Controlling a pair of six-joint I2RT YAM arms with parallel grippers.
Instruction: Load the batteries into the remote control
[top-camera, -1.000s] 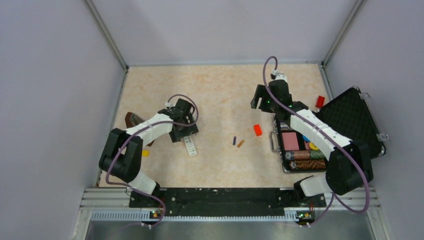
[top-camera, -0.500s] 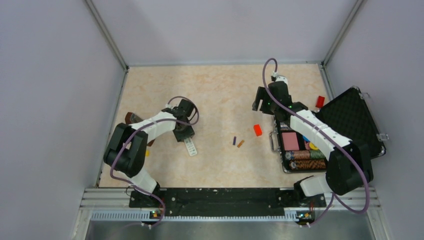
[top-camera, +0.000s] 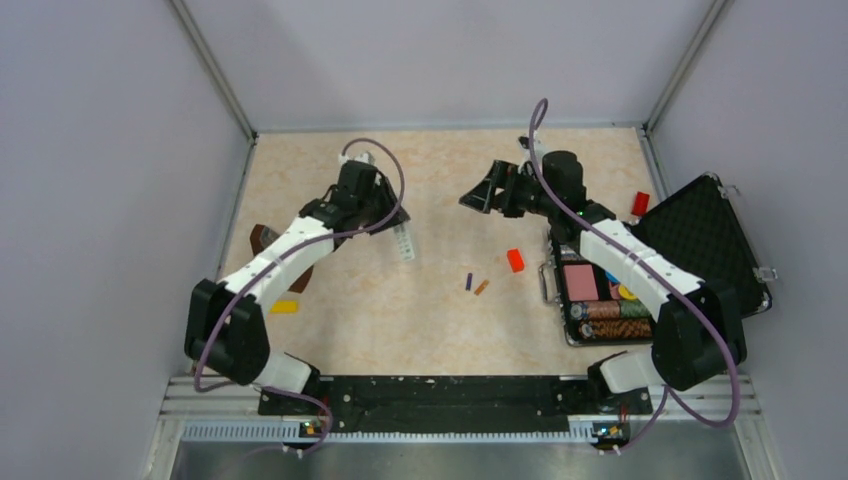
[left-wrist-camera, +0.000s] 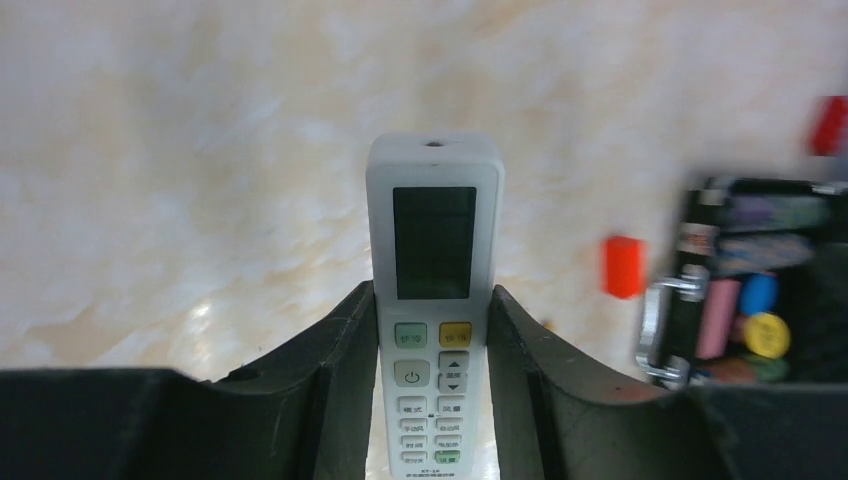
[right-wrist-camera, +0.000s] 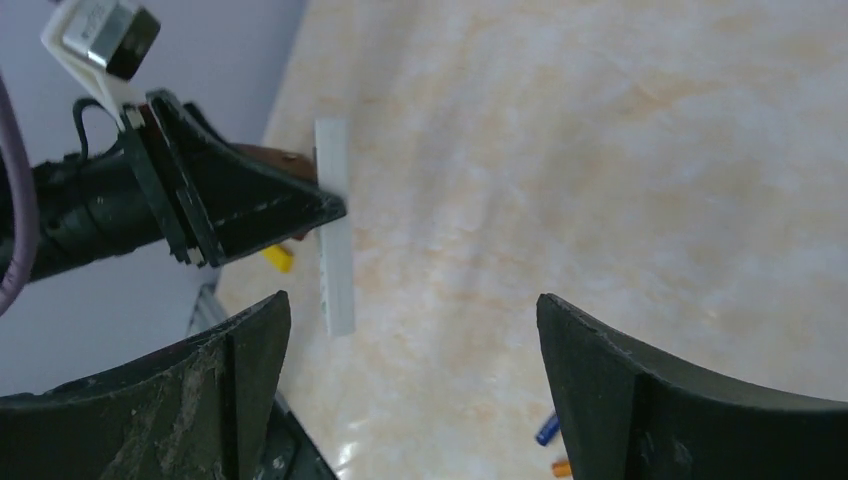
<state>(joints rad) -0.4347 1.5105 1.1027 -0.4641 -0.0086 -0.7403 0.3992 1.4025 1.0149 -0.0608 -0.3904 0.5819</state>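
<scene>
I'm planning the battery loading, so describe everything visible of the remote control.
The remote control is a slim white plastic-looking bar: dark greenish display at the far end, green and yellow buttons below, then rows of small white ones. The left gripper clamps its long edges, button face toward the wrist camera. It seems held off the table; its back is hidden.

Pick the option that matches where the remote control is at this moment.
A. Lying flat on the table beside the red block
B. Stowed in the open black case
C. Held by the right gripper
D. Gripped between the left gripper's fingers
D: the left wrist view shows the remote control pinched between the two fingers of the left gripper, while the right gripper is open with nothing in it.
</scene>
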